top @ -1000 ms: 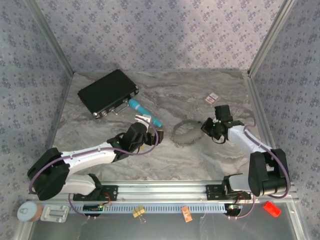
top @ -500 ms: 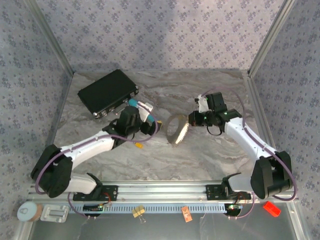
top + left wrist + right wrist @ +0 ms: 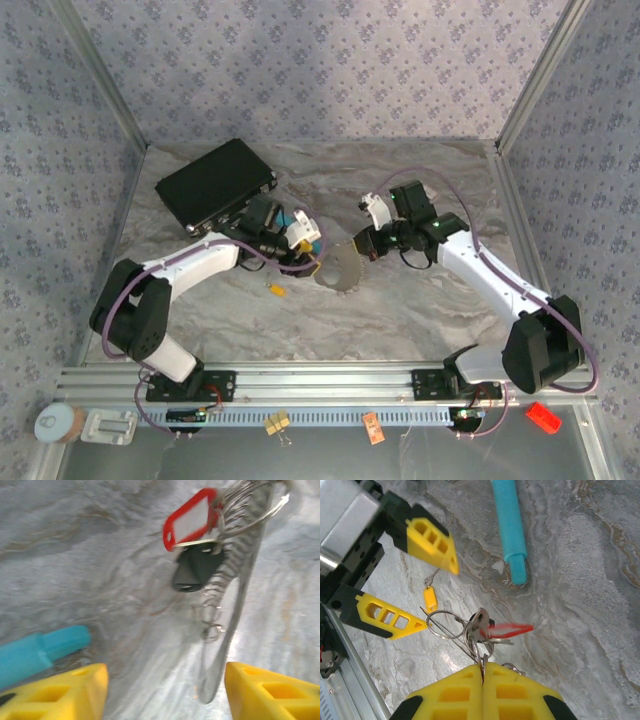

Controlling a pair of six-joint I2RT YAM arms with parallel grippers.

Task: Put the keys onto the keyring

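Note:
My right gripper (image 3: 362, 248) (image 3: 482, 672) is shut on the keyring (image 3: 338, 268), holding it above the table. From it hang a thin metal ring (image 3: 442, 625), a coil of rings (image 3: 215, 605), the grey band (image 3: 240, 610), the red key (image 3: 507, 628) (image 3: 192, 520) tag and a dark key head (image 3: 197, 570). The yellow key (image 3: 275, 290) (image 3: 430, 599) lies on the table below. My left gripper (image 3: 308, 240) (image 3: 165, 690) is open just left of the hanging keyring, with the band's lower end close to its right finger (image 3: 270, 690).
A teal pen-like tool (image 3: 285, 218) (image 3: 512, 530) (image 3: 40, 647) lies under the left wrist. A black case (image 3: 215, 183) sits at the back left. Beyond the front rail lie a binder clip (image 3: 277, 424), an orange tag (image 3: 373, 427) and a red piece (image 3: 543, 416).
My right gripper lifted the keyring off the table and carried it left. My left gripper turned toward it, almost in place.

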